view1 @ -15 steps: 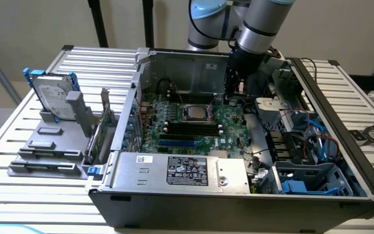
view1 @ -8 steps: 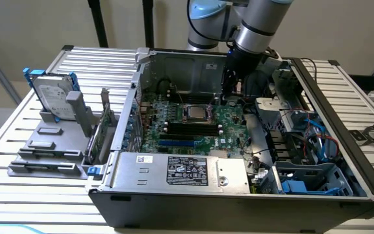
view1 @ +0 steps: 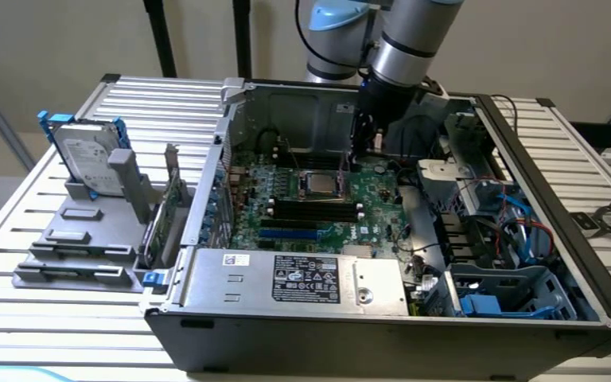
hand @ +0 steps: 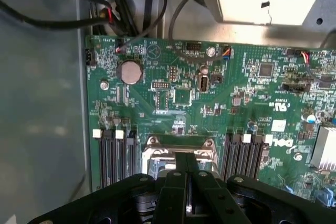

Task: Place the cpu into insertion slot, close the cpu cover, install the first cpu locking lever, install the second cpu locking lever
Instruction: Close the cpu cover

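End effector point(hand: 186, 157) fingers pressed together, clamped on nothing, tips just above the insertion slot point(view1: 305, 189) on the green motherboard point(hand: 173, 98). cpu point(view1: 321, 185) sits in that slot, at 12 o'clock of the black memory slots point(view1: 297, 210) in the exterior view, silver power supply point(view1: 295, 278) at 6 o'clock of them. Open PC case point(view1: 391, 350) on slatted tabletop point(view1: 51, 318).

This looks like a robotics lab or test workshop rather than a home or office. The tabletop point(view1: 29, 334) is built of ribbed aluminium profiles. An industrial robot arm point(view1: 412, 40) reaches over it with its end effector point(view1: 356, 159) inside an opened computer case point(view1: 391, 350), whose green motherboard point(view1: 332, 199) lies bare. Beside the case, a grey fixture point(view1: 83, 239) holds a hard drive point(view1: 83, 155) upright. Black stands point(view1: 162, 36), possibly camera mounts, rise before a plain wall point(view1: 51, 40).
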You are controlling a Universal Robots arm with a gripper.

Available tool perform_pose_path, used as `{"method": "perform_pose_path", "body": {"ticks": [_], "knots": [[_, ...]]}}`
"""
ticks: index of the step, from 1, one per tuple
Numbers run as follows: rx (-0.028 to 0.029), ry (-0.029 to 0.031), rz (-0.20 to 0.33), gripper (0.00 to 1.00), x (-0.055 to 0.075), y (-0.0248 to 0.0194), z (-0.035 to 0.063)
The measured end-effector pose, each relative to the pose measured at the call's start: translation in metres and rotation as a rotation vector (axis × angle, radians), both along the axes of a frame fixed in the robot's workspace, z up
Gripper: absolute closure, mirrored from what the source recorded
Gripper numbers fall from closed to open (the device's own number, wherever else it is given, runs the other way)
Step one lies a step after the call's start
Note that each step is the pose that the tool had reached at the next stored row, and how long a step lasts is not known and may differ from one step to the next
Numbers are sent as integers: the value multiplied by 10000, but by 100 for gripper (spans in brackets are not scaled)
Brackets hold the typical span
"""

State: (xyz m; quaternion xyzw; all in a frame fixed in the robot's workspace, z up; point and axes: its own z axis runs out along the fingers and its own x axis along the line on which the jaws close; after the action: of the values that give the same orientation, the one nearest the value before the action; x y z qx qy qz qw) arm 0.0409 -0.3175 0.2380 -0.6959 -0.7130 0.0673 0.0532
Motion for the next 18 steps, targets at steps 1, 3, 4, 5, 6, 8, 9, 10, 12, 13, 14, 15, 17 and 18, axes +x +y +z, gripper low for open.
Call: {"method": "perform_pose_path", "body": {"ticks": [1,3,4,5,6,8,9,10,12,13,14,15,17,18], "knots": [[-2,11,1,89,-28,0,0],[-4,29,1,89,-88,0,0],[-6,38,1,89,-117,0,0],[-7,46,1,89,-146,0,0],[-6,53,1,89,-175,0,0],[-6,64,3,89,-236,0,-1],[-5,66,3,89,-274,-1,-2],[-5,67,3,89,-312,-1,-4],[-7,68,5,89,-399,-1,-13],[-9,68,3,89,-446,-1,-21],[-7,68,4,89,-491,-1,-33],[-7,68,4,89,-537,-1,-48],[-7,68,4,89,-626,-1,-83],[-8,68,4,89,-672,-1,-102]]}}
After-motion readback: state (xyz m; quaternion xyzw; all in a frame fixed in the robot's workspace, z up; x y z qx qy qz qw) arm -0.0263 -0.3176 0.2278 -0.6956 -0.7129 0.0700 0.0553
